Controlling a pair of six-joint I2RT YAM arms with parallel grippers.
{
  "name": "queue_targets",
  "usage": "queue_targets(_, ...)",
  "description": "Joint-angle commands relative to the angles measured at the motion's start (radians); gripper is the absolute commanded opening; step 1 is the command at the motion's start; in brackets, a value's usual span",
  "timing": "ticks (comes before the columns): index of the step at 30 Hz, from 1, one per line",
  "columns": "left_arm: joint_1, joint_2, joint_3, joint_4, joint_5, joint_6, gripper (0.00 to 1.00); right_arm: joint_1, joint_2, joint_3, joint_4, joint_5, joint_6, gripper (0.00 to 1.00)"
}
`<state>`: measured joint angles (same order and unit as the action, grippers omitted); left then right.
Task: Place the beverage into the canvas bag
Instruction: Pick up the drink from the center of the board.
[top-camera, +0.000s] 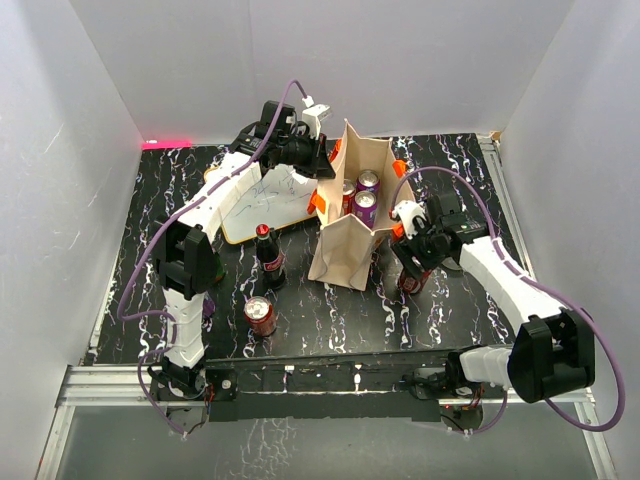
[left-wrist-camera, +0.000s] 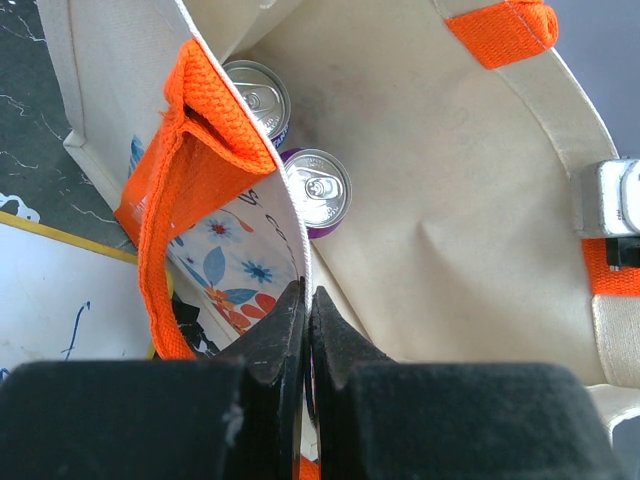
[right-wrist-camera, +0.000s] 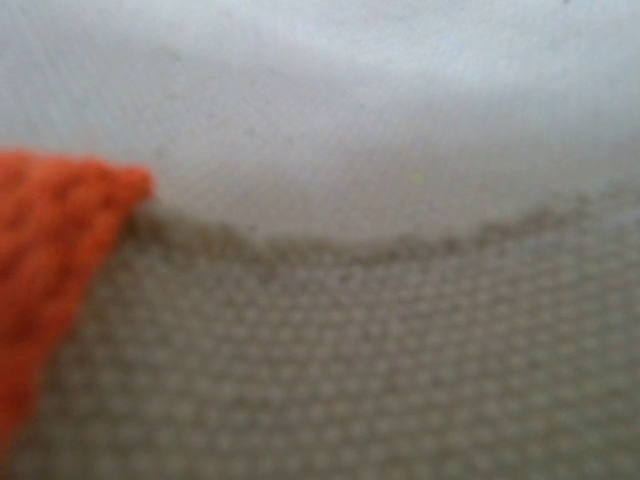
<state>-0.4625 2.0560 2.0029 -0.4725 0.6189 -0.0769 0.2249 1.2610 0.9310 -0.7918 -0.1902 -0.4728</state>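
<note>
Left tool (left-wrist-camera: 308, 300) clamped shut, left arm (top-camera: 215, 195) outstretched; right arm (top-camera: 500, 275) bent

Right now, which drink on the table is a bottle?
The dark bottle with a red label, just left of the canvas bag; the red can near it has no neck.

Close, blurred view of the canvas bag (right-wrist-camera: 380, 380): coarse beige weave fills the lower half, edged above by a darker curved seam. Orange webbing (right-wrist-camera: 50, 270) enters from the left edge, touching the weave. The pale, featureless area above cannot be identified.
</note>
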Motion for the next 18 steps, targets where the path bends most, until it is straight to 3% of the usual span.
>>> queue_targets(1,-0.009,-0.044,0.022,0.029,0.008,0.011,0.00,-0.006,-0.052,0.024,-0.032,-0.027,-0.013,0.45)
queue_targets(7,-0.019,-0.045,0.021,0.031,0.008,0.015,0.00,-0.008,-0.114,0.101,-0.093,-0.045,0.021,0.09)
queue_targets(18,-0.020,-0.044,0.026,0.034,0.005,0.007,0.00,-0.008,-0.157,0.491,-0.271,-0.013,0.071,0.08)
